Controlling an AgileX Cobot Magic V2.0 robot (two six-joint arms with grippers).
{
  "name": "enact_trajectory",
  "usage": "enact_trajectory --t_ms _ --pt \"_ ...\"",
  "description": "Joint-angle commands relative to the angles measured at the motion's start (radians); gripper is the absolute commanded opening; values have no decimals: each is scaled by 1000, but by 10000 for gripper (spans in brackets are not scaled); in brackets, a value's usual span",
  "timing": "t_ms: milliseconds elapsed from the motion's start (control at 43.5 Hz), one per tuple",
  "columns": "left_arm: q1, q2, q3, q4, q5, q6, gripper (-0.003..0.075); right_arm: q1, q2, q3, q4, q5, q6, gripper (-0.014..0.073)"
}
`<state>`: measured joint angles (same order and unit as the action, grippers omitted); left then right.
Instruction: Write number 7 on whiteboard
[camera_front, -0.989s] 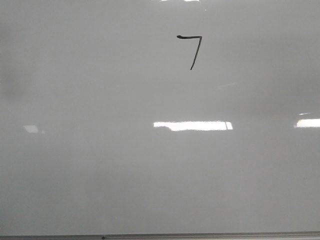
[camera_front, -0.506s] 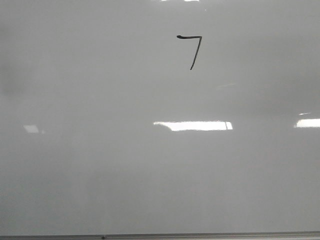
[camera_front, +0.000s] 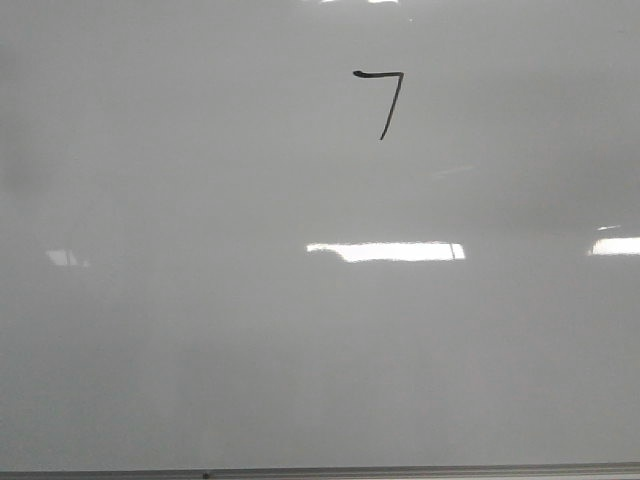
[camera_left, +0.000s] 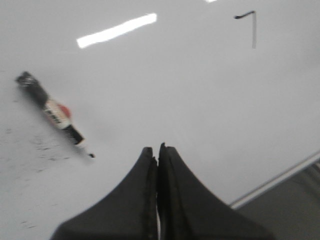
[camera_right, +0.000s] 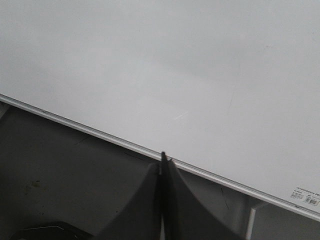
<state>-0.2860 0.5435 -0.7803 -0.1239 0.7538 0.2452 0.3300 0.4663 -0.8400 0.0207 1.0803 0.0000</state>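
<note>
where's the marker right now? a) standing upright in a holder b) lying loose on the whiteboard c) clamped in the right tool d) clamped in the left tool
b: in the left wrist view the marker lies flat on the whiteboard, apart from the left tool, whose jaws are closed on nothing; the right tool is closed and empty too.

The left gripper (camera_left: 158, 149) is closed, its two black fingers (camera_left: 142, 170) pressed flat together with nothing between them. The right gripper (camera_right: 163, 156) is closed too, its dark fingers (camera_right: 150, 180) touching, holding nothing.
</note>
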Motion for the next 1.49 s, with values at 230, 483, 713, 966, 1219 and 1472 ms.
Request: enact_trajectory --t_ms 230,483,713,966,1219,1472 --pt "225 -270 241 27 -253 8 -21 -8 8 -21 -8 -66 0 -118" --pt "255 -415 441 175 -385 -204 -21 -8 8 -21 -8 -66 0 -118" --pt "257 -501 598 194 -541 -245 -21 -8 8 -21 -8 -66 0 -118" --pt "257 -565 750 172 -741 -245 -21 -8 8 -21 -8 -66 0 -118" --pt "257 -565 800 111 -826 -245 -21 -8 8 -21 -8 -66 0 -118" --pt "307 -565 800 111 -838 -245 -21 -8 8 -21 -8 -66 0 -118"
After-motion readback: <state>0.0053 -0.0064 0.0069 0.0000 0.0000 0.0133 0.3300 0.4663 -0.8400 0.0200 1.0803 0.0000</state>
